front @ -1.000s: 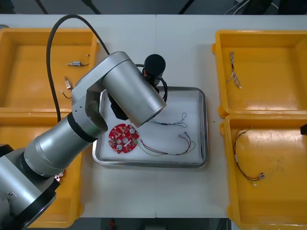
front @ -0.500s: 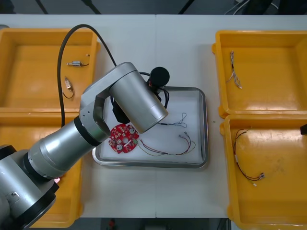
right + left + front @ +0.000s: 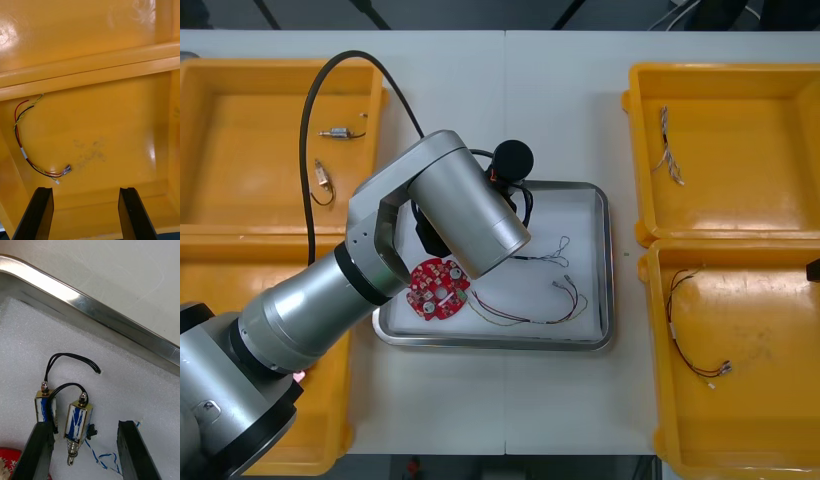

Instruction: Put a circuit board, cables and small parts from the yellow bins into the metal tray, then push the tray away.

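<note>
Left gripper [image 3: 86,431] status: I hold it low over the white lining of the metal tray [image 3: 112,320], near the tray's far rim, fingers apart and clamped on nothing. Two small metal parts with black wires lie on the lining. One part [image 3: 77,422] sits between my fingers, touching neither; the other part [image 3: 45,405] lies just at the tip of one finger [image 3: 39,450]. A blue and white cable [image 3: 101,459] runs past the part between the fingers. The red circuit board [image 3: 437,289] lies in the tray's left half, partly under my left arm, and a thin cable [image 3: 530,318] lies beside it.

Right gripper [image 3: 85,191] status: I hold it over a yellow bin [image 3: 93,131], fingers apart, holding nothing. A red and yellow cable [image 3: 28,161] lies on that bin's floor.
</note>
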Robot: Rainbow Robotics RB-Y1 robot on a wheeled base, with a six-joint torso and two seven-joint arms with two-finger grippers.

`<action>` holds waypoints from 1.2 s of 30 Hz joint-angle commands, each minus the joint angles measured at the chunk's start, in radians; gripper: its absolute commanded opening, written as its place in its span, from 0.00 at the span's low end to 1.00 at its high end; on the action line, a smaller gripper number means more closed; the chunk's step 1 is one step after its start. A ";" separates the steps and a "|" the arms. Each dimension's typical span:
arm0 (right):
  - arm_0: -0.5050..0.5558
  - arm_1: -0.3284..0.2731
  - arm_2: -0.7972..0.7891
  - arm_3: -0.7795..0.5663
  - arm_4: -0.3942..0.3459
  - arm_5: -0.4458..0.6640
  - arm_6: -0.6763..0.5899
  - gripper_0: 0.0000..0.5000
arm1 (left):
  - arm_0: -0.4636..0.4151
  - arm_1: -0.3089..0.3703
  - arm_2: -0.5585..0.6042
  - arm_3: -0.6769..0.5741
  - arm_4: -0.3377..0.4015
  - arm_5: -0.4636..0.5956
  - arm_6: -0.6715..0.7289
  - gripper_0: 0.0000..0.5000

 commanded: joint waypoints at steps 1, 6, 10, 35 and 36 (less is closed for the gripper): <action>0.013 -0.038 -0.029 -0.021 0.007 -0.001 0.009 1.00 | 0.007 -0.013 -0.014 -0.044 -0.013 0.000 0.087 1.00; 0.013 -0.038 -0.029 -0.021 0.007 -0.001 0.009 1.00 | -0.007 0.010 -0.009 -0.122 0.014 0.068 0.090 1.00; 0.013 -0.038 -0.029 -0.021 0.007 -0.001 0.009 1.00 | -0.037 0.045 0.022 -0.206 0.097 0.143 0.090 1.00; -0.013 -0.041 0.024 -0.033 -0.014 -0.014 0.020 1.00 | -0.126 0.505 0.431 -0.387 0.669 0.271 -0.314 1.00; -0.023 -0.045 0.037 -0.036 -0.020 -0.014 0.020 1.00 | -0.126 0.522 0.440 -0.386 0.677 0.271 -0.337 1.00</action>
